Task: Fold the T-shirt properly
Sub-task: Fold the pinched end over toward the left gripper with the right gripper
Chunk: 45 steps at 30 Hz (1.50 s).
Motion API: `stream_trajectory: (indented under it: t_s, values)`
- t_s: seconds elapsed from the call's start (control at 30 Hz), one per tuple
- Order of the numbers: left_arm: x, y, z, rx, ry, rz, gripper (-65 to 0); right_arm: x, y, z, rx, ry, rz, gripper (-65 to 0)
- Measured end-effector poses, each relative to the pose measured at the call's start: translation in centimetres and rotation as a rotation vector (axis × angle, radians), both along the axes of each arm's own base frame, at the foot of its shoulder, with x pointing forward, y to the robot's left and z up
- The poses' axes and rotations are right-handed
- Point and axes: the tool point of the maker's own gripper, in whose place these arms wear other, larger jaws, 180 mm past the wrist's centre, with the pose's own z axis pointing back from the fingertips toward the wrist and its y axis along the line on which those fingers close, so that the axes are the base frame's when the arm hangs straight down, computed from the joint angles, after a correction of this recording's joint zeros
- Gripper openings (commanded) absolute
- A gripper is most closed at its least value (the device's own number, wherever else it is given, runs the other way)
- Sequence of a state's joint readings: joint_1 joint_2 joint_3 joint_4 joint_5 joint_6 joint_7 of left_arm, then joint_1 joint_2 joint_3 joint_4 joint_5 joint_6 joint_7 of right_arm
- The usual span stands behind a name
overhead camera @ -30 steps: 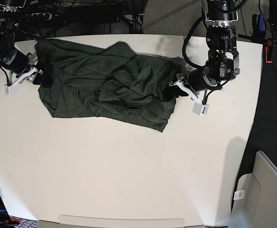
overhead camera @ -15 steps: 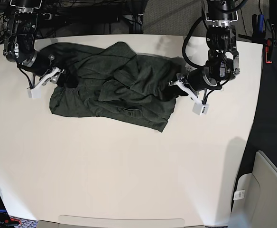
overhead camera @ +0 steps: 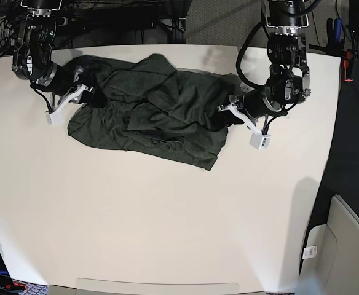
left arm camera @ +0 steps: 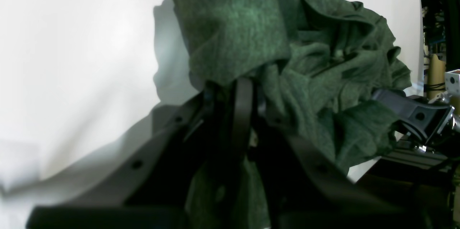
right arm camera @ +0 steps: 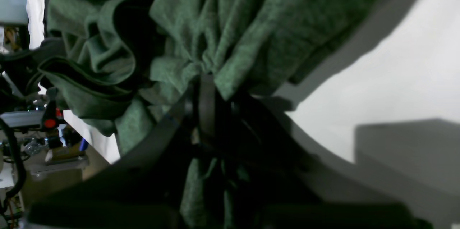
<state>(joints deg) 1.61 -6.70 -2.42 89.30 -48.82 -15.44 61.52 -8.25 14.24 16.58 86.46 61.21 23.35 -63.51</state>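
Observation:
The T-shirt (overhead camera: pixel 158 117), dark olive green, lies crumpled in a long heap across the far part of the white table (overhead camera: pixel 167 215). My left gripper (overhead camera: pixel 224 118) is at the heap's right end, shut on a bunch of the cloth; the left wrist view shows the T-shirt (left arm camera: pixel 251 27) gathered between the closed left gripper (left arm camera: pixel 244 88) fingers. My right gripper (overhead camera: pixel 86 95) is at the heap's left end. In the right wrist view the right gripper (right arm camera: pixel 206 85) pinches a wad of the T-shirt (right arm camera: pixel 230 24). The sleeves and hems are lost in the folds.
The table's back edge runs just behind the shirt, with cables and dark equipment (overhead camera: pixel 136 18) beyond it. A grey box (overhead camera: pixel 342 252) stands off the table's front right corner. A red item (overhead camera: pixel 348 64) sits past the right edge.
The right arm has moved to the right along the shirt's left end, bunching that end inward, and its jaws have closed on the cloth. The left arm has stayed put.

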Motion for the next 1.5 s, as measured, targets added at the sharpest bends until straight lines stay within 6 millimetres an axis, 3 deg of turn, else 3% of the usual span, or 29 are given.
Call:
stream_trajectory:
  t_s: [0.13,0.4,0.73,0.83,0.93,1.13,1.33,1.5]
  values:
    - [0.0,0.0,0.0,-0.002,0.000,0.000,-64.9,0.0,-0.7,0.8,0.030,-0.042,-0.009,-64.8]
    - [-1.5,-0.5,0.8,-0.004,-0.017,-0.017,-64.9,0.7,-6.6,3.4,-0.025,-0.142,-0.097,-64.8]
    - [-3.1,-1.7,0.9,-0.014,0.010,-0.051,-64.9,2.0,-7.1,4.8,-0.004,-0.196,-0.130,-64.8]
    - [-3.1,-1.5,0.9,-0.010,0.009,-0.048,-64.9,2.6,-5.5,4.9,0.054,-0.216,-0.143,-64.8]
    - [-3.0,-1.4,0.8,-0.006,0.009,-0.046,-64.9,2.6,-2.2,4.3,0.108,-0.200,-0.091,-64.8]
    - [-2.4,-1.1,-0.1,-0.009,0.034,-0.035,-64.8,3.1,1.5,4.3,0.196,-0.205,-0.079,-64.8]
    - [-2.3,-0.9,-1.5,-0.039,0.055,0.005,-64.8,4.4,6.9,6.1,0.286,-0.292,0.015,-64.8]
    - [-2.3,-0.9,-1.5,-0.043,0.055,0.008,-64.8,4.1,11.0,5.9,0.335,-0.272,0.067,-64.8]
